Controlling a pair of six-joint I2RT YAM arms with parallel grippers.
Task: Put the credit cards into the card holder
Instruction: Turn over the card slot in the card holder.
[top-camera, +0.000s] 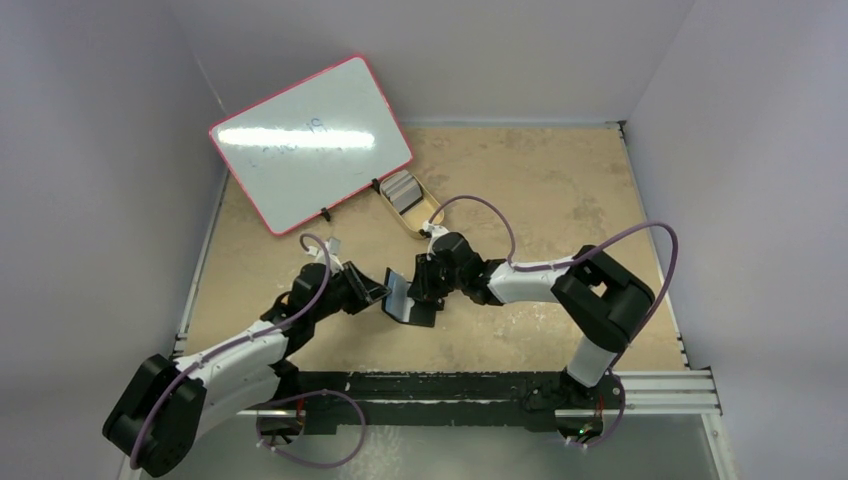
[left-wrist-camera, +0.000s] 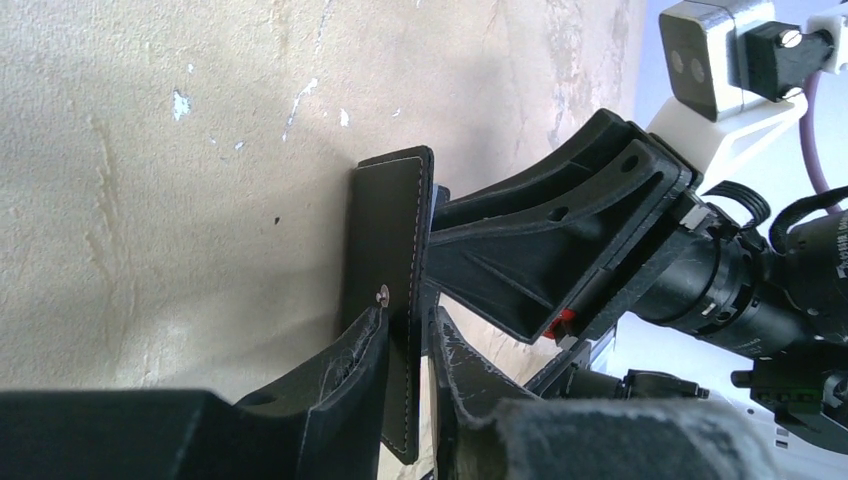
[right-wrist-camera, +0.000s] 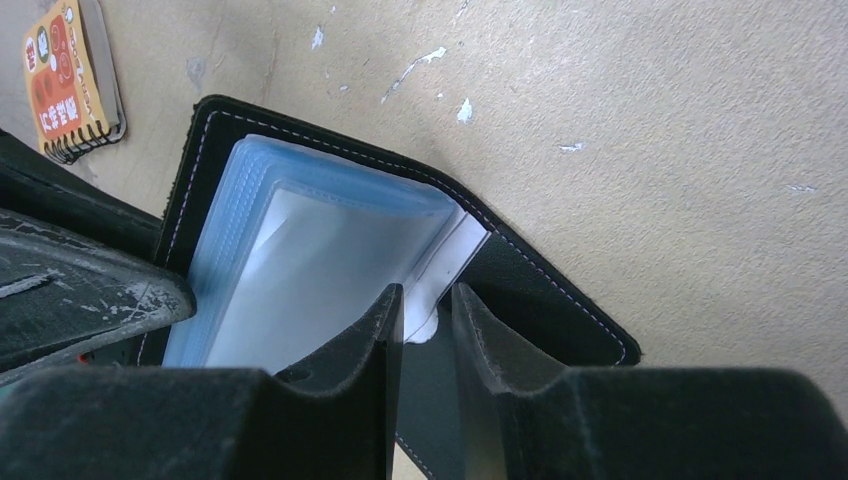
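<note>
At table centre, between my two grippers: the small black bifold card holder with grey-blue plastic pockets (top-camera: 405, 300), lying open.

My left gripper (top-camera: 378, 292) is at its left side. In the left wrist view the black stitched cover flap stands edge-on between my two fingers. One pad touches the flap by the small metal snap stud, and a thin sliver of light shows on the other side. I cannot tell whether this is a real clamp.

My right gripper (top-camera: 425, 285) meets the holder from the right. Its jaws stand partway apart over the inner fold. The end of a pale white plastic card (right-wrist-camera: 452, 255) pokes out of the blue pockets into that gap, with black cover beneath. I cannot tell whether it is held.

Orientation: the pocket side faces my right wrist camera and the black outer side faces the left. In the overhead view the long axis runs slantwise, far-left to near-right.

Also noted: more grey cards (top-camera: 402, 190) stacked in the tan oval tray (top-camera: 432, 212), well beyond the holder. A small orange spiral-bound notepad (right-wrist-camera: 72, 80) lies flat on the speckled tan tabletop (top-camera: 560, 190), near the holder's corner.
</note>
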